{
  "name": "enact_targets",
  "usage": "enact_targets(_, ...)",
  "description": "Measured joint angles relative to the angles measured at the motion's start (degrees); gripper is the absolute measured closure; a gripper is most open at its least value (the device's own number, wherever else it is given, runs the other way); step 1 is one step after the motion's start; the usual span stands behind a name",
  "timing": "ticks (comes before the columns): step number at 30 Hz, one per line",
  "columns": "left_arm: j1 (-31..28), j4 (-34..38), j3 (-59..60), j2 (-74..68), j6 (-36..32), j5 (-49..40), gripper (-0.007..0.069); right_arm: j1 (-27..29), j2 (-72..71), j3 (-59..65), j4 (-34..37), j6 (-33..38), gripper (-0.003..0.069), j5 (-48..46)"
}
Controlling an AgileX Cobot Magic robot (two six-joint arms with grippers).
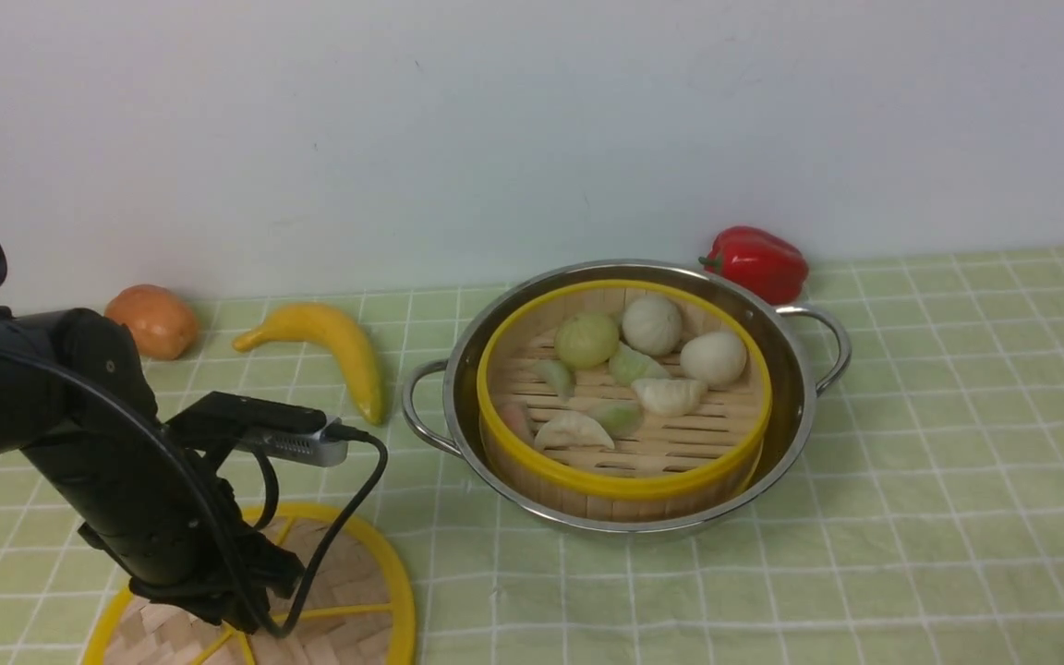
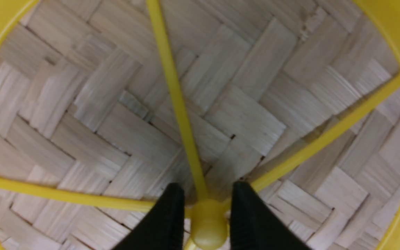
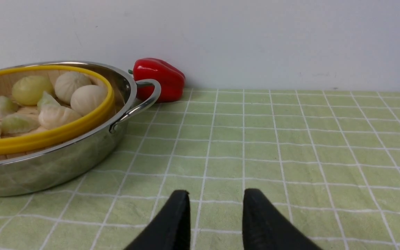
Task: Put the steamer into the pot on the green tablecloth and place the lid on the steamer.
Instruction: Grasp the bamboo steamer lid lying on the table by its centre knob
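**Lid pickup: grip at the hub under check**

The steamer (image 1: 624,485) sits inside the pot (image 1: 786,388) on the green tablecloth (image 1: 957,416); that part looks done. The lid (image 1: 361,577) lies flat on the cloth at the front on the robot's left, well apart from the pot. The left pincer (image 2: 207,185) straddles the yellow hub (image 2: 208,225), fingers close on both sides; whether they press it I cannot tell. Recommended: clamp squarely on the hub, lift straight, hold the disc level. The right pincer (image 3: 215,192) hangs apart and empty beside the pot.
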State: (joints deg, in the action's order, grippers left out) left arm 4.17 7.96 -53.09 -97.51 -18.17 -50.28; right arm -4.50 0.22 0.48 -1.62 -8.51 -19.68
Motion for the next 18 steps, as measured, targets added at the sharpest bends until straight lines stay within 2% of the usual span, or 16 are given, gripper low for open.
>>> enact_targets(2,0.0,0.0,-0.2,-0.2,0.8,-0.6,0.0505,0.0,0.0,0.0,0.0,0.0,0.0419,0.0)
enact_targets(18,0.0,0.0,-0.8,-0.8,1.3,-2.5,0.0505,0.0,0.0,0.0,0.0,0.0,0.0419,0.0)
